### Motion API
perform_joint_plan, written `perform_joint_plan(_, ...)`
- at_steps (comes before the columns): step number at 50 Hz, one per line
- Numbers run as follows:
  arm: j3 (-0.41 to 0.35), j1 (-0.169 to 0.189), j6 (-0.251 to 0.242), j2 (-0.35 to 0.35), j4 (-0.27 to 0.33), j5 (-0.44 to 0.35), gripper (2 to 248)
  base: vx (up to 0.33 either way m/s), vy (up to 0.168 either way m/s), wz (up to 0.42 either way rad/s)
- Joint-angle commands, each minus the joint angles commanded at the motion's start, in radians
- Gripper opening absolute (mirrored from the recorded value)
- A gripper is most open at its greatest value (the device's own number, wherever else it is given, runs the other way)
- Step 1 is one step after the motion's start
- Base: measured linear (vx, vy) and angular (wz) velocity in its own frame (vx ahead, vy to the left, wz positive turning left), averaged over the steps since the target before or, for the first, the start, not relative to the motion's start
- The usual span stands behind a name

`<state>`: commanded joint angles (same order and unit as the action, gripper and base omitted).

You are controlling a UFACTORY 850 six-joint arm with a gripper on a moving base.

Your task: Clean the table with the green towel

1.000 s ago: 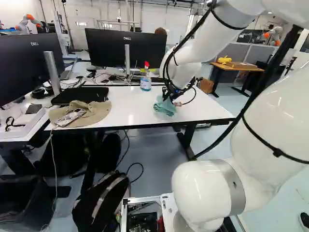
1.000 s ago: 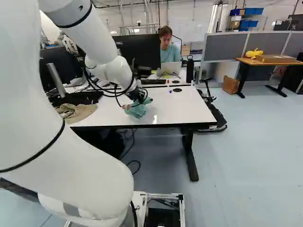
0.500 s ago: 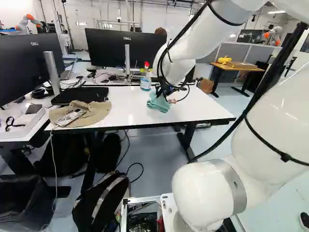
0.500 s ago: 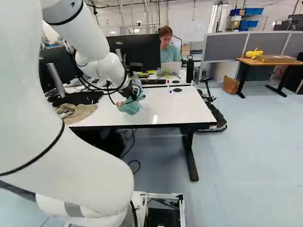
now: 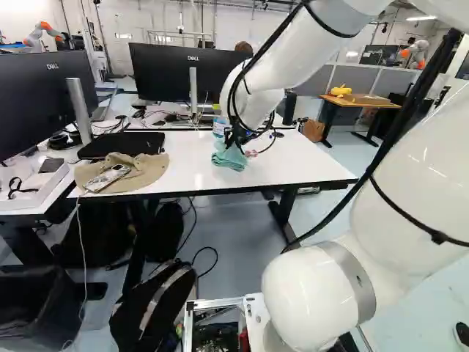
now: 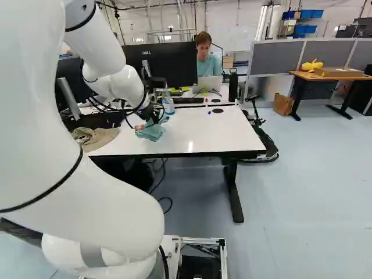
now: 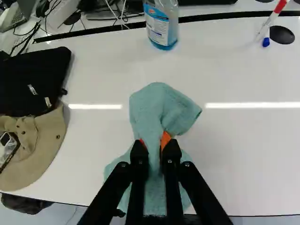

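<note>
We note the gripper pinching the towel and advise flat, overlapping strokes over the table, skirting the bottle.

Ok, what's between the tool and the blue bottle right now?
Ahead of the tool, the front folds of the green towel, then just white tabletop up to the blue bottle. The wrist view shows it.

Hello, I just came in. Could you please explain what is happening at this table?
A robot arm is wiping the white table with a green towel. Its gripper is closed on the towel, which is bunched up and lies on the tabletop. A spray bottle stands beyond the towel, and a hat and a black case lie off to one side.
</note>
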<state>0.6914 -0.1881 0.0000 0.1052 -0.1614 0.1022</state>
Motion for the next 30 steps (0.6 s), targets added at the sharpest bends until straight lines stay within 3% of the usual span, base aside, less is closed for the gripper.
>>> perform_joint_plan(22, 0.015, -0.082, 0.000, -0.016, 0.000, 0.000, 46, 0.000, 0.000, 0.000)
perform_joint_plan(30, 0.017, -0.087, 0.000, -0.017, 0.000, 0.000, 46, 0.000, 0.000, 0.000)
